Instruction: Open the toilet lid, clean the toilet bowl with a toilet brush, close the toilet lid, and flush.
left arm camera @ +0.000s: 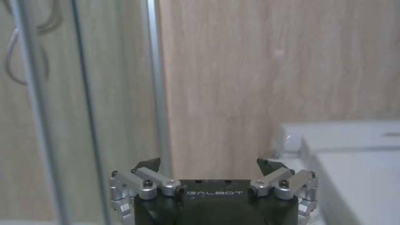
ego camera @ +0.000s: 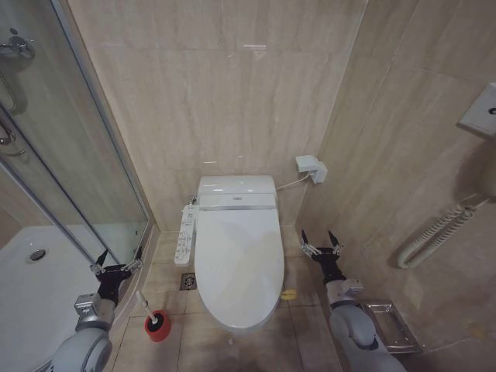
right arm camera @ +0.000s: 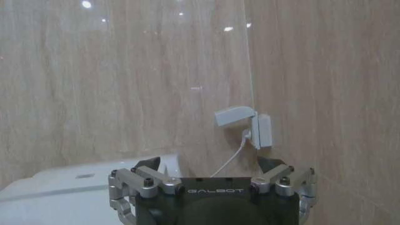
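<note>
The large glossy white oval plastic toilet lid (ego camera: 237,267) lies shut over the white ceramic floor-standing toilet bowl (ego camera: 236,324), which stands against the beige tiled back wall (ego camera: 225,93). A long white button panel (ego camera: 185,234) runs along the bowl's left side. On the floor near the bowl's front left stands the small toilet brush (ego camera: 145,302), its thin white handle tilted up out of a round red cup-shaped holder (ego camera: 157,326).

The left tool (ego camera: 118,259) hangs by the glass shower door (ego camera: 70,170), above the brush and apart from it, with its fingers spread wide and nothing between them. The right tool (ego camera: 321,242) is held on the bowl's other side, likewise wide and empty.

The left wrist view (left arm camera: 209,165) adds the lid's rear corner (left arm camera: 356,164) beyond the tool. The right wrist view (right arm camera: 209,164) brings close the small white wall socket box (right arm camera: 247,124) with its cable, seen small from the head.
</note>
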